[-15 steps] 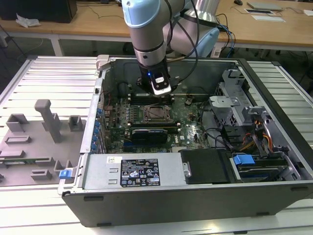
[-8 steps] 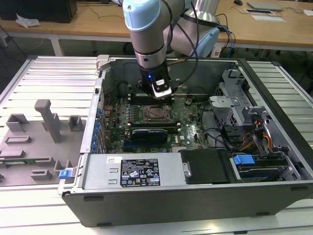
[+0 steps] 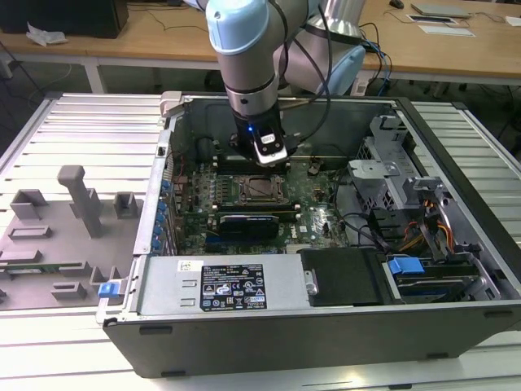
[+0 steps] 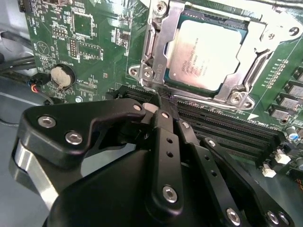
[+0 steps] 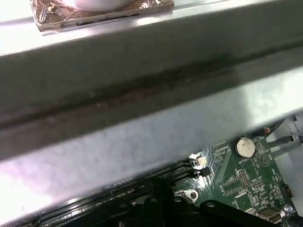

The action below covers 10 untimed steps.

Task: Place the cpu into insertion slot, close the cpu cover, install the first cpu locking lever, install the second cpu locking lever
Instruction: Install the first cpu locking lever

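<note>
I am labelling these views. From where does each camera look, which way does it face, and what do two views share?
Exterior view: off the arm, above the open computer case, looking down inside; the arm and gripper hang over the motherboard.
Second wrist view: on the arm, looking past the gripper at the cpu framed by the cpu cover.
First wrist view: on the arm, facing a close grey metal surface; dark gripper parts show.
Both wrist views share the coin battery.

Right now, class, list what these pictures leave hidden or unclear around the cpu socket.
Second wrist view: the gripper hides what lies beneath it beside the cpu cover.
First wrist view: a blurred metal bar hides most of the motherboard.
Exterior view: the insertion slot is too small to show whether it is latched.
</note>
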### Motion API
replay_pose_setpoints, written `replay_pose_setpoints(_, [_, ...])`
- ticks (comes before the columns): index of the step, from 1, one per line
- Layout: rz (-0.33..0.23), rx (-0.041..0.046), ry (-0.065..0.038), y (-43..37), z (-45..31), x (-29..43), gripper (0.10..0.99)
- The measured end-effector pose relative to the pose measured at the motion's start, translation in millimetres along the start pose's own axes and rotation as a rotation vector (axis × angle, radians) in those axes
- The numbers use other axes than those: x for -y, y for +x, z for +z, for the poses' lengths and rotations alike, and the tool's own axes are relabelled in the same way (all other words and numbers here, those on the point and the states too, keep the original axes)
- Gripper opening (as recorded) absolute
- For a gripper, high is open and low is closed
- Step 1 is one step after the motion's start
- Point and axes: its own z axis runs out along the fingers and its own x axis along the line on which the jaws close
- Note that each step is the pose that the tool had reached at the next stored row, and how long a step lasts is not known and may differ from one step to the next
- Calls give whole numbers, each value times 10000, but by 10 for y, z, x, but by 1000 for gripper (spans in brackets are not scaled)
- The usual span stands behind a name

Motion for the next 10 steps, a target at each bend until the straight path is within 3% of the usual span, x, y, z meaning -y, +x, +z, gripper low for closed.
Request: replay_pose_setpoints(10, [3,-3,1,-5,7,23,106])
